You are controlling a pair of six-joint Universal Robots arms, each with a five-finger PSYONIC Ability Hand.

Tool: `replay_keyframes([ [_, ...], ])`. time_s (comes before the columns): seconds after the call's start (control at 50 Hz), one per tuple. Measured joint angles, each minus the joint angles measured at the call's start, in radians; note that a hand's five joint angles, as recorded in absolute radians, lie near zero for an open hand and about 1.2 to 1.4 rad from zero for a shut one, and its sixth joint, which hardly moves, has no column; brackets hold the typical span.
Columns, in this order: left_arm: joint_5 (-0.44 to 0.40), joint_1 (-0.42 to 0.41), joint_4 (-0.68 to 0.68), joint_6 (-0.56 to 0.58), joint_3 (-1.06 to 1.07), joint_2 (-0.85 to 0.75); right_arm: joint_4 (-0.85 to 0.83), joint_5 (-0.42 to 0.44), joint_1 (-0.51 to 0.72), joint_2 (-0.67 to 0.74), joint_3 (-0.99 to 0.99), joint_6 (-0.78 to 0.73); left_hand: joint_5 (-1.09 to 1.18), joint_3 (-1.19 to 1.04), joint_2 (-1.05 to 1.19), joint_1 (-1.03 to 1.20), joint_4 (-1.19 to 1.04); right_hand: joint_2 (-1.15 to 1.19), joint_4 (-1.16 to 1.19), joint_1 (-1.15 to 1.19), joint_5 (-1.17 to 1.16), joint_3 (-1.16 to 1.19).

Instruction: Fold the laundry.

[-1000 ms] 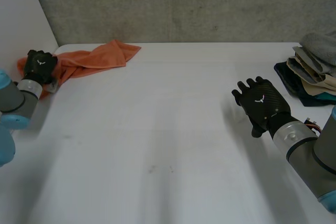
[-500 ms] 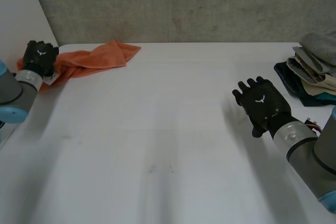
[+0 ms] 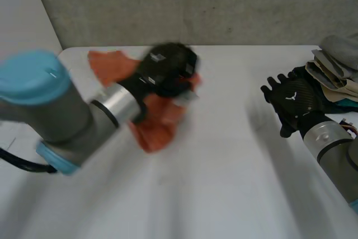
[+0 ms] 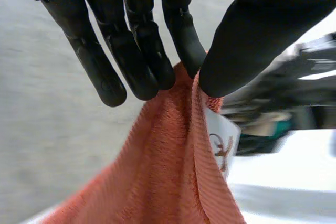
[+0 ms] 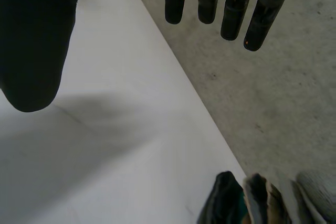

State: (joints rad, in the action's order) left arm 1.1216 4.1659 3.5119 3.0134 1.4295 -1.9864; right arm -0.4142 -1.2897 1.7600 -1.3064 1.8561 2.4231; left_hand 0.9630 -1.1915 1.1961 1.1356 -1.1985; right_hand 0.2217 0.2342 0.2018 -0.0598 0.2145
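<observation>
Here, nearest us, the robot's left arm (image 3: 61,110) reaches over the white worktop (image 3: 224,183), and its left hand (image 3: 168,68) is clamped on the orange towel (image 3: 156,121). From the wrist we see its fingers (image 4: 131,51) and thumb pinching a raised fold at the towel's edge. A small white label (image 4: 223,148) is sewn in just beneath the thumb. The cloth falls away from the fingertips and spreads under the wrist. One end lies on the worktop behind the hand, on the side away from the other arm.

Well apart from it, we find the right hand (image 3: 293,102) at the end of the right arm (image 3: 335,149). Its fingers (image 5: 231,9) are straight and its thumb stands wide, with nothing in its grasp and bare worktop below the palm.

Close beside that hand, on the side away from the towel, sits a stack of folded laundry (image 3: 335,76) in dark, beige, teal and grey layers. We cannot tell whether the hand touches it.

Beyond both hands, a grey concrete wall (image 3: 196,4) closes off the worktop's far edge.
</observation>
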Motion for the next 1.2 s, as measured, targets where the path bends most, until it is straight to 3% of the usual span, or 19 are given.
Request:
replay_keyframes([
  [0.06,0.011,-0.094,-0.004,-0.003,-0.003,-0.042,0.000,-0.004,-0.013,-0.002,-0.005,0.001,0.000,0.000,0.001,0.000,0.000,0.000,0.000,0.000,0.000,0.000],
  [0.12,0.040,-0.188,-0.007,0.001,-0.022,-0.100,0.001,-0.009,-0.022,-0.002,-0.012,0.002,-0.125,0.159,-0.181,-0.149,0.163,0.000,0.000,0.000,0.000,0.000],
  [0.16,0.065,-0.218,-0.008,0.004,-0.037,-0.120,0.002,-0.011,-0.025,-0.001,-0.015,0.002,-0.579,0.606,-0.638,-0.669,0.621,0.000,0.000,0.000,0.000,0.000],
  [0.2,0.091,-0.232,-0.009,0.007,-0.050,-0.128,0.003,-0.012,-0.026,-0.001,-0.017,0.003,-0.787,0.816,-0.829,-0.856,0.836,0.000,0.000,0.000,0.000,0.000],
  [0.24,0.111,-0.232,-0.010,0.009,-0.056,-0.127,0.005,-0.012,-0.026,-0.001,-0.018,0.003,-0.876,0.909,-0.924,-0.899,0.928,0.000,0.000,0.000,0.000,0.000],
  [0.34,0.182,-0.149,-0.011,0.023,-0.060,-0.070,0.017,-0.013,-0.024,-0.006,-0.021,0.006,-0.899,0.942,-0.949,-0.899,0.955,0.000,0.000,0.000,0.000,0.000],
  [0.5,0.185,0.062,-0.009,0.097,-0.033,0.016,0.124,-0.009,-0.014,-0.048,-0.045,0.064,-0.899,0.942,-0.949,-0.899,0.955,0.000,0.000,0.000,0.000,0.000],
  [0.64,0.130,0.237,-0.020,0.266,-0.064,-0.035,0.341,0.000,0.018,-0.065,-0.133,0.232,-0.897,0.942,-0.949,-0.897,0.955,0.000,0.000,0.000,0.000,0.000],
  [0.72,0.075,0.322,-0.054,0.435,-0.145,-0.144,0.436,0.010,0.065,-0.035,-0.201,0.363,-0.897,0.942,-0.949,-0.896,0.955,0.000,0.000,0.000,0.000,0.000],
  [0.82,0.024,0.371,-0.095,0.590,-0.261,-0.275,0.455,0.019,0.155,0.045,-0.267,0.455,-0.897,0.941,-0.949,-0.897,0.955,0.000,0.000,0.000,0.000,0.000],
  [0.92,-0.016,0.384,-0.107,0.649,-0.367,-0.386,0.421,0.008,0.269,0.141,-0.335,0.480,-0.897,0.942,-0.949,-0.897,0.955,0.000,0.000,0.000,0.000,0.000],
  [1.08,-0.113,0.372,-0.103,0.657,-0.475,-0.519,0.371,-0.092,0.433,0.321,-0.491,0.481,-0.897,0.942,-0.949,-0.897,0.955,0.000,0.000,0.000,0.000,0.000],
  [1.2,-0.161,0.354,-0.096,0.661,-0.498,-0.565,0.363,-0.162,0.475,0.416,-0.580,0.472,-0.897,0.941,-0.949,-0.897,0.955,0.028,0.018,0.019,-0.020,0.024],
])
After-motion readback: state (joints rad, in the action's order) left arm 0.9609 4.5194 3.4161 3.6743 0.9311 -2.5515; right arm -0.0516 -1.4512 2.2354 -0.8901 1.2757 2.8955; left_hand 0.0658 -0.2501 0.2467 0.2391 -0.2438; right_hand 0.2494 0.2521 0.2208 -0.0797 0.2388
